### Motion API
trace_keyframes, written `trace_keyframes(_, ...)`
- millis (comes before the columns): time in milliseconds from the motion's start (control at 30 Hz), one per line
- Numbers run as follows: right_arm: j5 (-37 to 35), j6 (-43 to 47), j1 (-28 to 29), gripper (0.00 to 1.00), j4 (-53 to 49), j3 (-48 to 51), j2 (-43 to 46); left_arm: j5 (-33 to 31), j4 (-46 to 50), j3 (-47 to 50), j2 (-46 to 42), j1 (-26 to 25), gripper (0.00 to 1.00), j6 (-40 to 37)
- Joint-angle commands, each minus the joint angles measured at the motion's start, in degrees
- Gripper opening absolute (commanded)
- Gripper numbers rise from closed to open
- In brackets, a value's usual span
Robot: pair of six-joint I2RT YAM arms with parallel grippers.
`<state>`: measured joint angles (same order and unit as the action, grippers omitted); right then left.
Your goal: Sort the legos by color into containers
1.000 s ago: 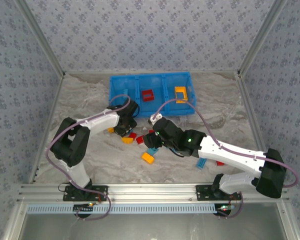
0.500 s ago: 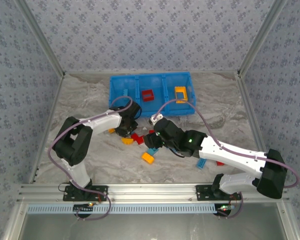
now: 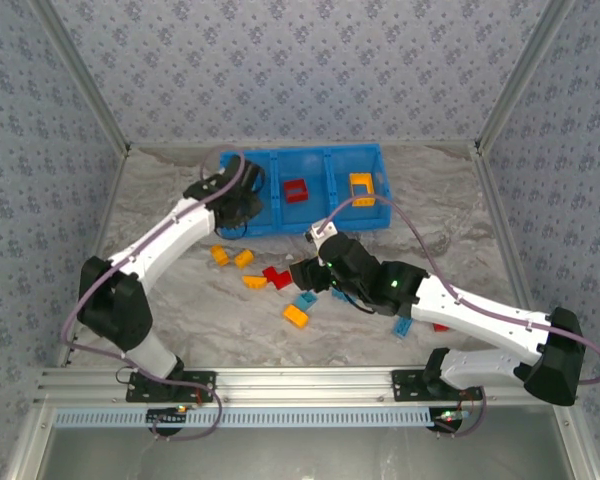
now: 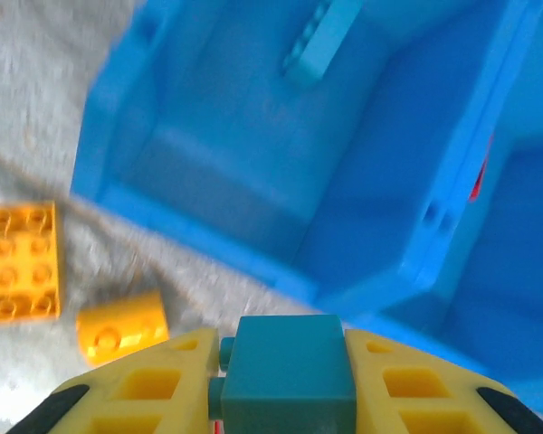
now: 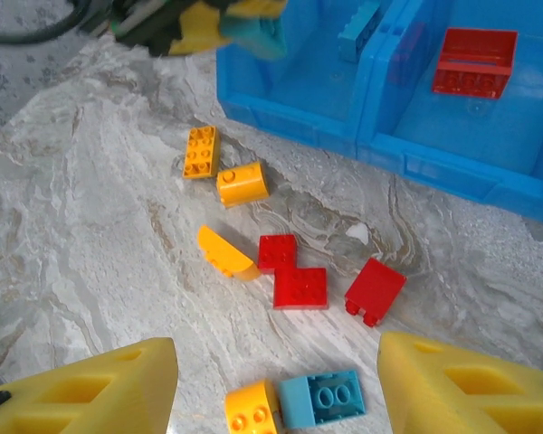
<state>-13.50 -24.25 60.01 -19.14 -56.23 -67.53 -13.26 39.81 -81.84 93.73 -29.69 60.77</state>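
Left pincer (image 4: 285, 380) is clamping a teal-blue brick (image 4: 286, 348) and hanging right at the near wall of the blue bin (image 4: 208, 231). It is facing the left compartment (image 4: 244, 127), where a long blue brick (image 4: 321, 41) is lying. This is looking like the drop-off step for a blue piece. The next move is calling for a nudge farther in, then parting the jaws. Right pincer (image 5: 276, 389) is hovering, jaws apart, over loose red (image 5: 299, 287) and orange legos (image 5: 202, 150) on the surface (image 5: 90, 235).

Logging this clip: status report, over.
Left gripper shut on blue brick, at left compartment of bin. Right gripper open above loose bricks. Nothing blocking.
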Motion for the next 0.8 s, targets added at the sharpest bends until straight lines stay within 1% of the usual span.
trace_keyframes(0, -1.99, 1.09, -0.21, 0.63, 2.78, -0.64, -0.70, 1.69, -0.61, -5.62, 6.47, 1.98, 0.29, -7.80)
trace_keyframes(167, -2.48, 0.56, -0.31, 0.62, 2.90, -1.57, -2.17, 2.39, 0.18, -12.54, 16.27, 4.15, 0.29, -10.85)
trace_keyframes(233, -3.04, 0.10, -0.30, 0.63, 2.76, -1.43, -2.17, 3.54, -0.01, -13.47, 19.19, 4.87, 0.30, -11.28)
trace_keyframes(333, -4.54, -0.95, -0.41, 0.63, 1.40, -1.20, -2.35, 5.77, -0.61, -13.16, 21.65, 5.52, 0.34, -11.29)
trace_keyframes(400, -5.47, -1.86, -0.41, 0.63, 0.62, -0.60, -2.26, 6.76, -0.61, -12.30, 21.69, 5.44, 0.40, -11.19)
trace_keyframes(467, -5.99, -2.63, -0.58, 0.63, -0.26, 0.04, -2.11, 7.04, -0.62, -11.83, 21.03, 5.43, 0.50, -11.20)
trace_keyframes(533, -6.61, -3.41, -0.64, 0.63, -1.51, 0.71, -1.70, 6.95, -0.45, -11.46, 19.78, 5.47, 0.57, -11.18)
trace_keyframes(667, -8.62, -4.80, -1.18, 0.63, -4.97, 1.60, -0.06, 6.66, 0.54, -10.70, 15.89, 5.46, 0.65, -11.29)
trace_keyframes(767, -10.59, -7.08, -1.97, 0.63, -9.89, 2.09, 1.83, 6.43, 1.93, -10.57, 12.21, 5.24, 0.66, -11.33)
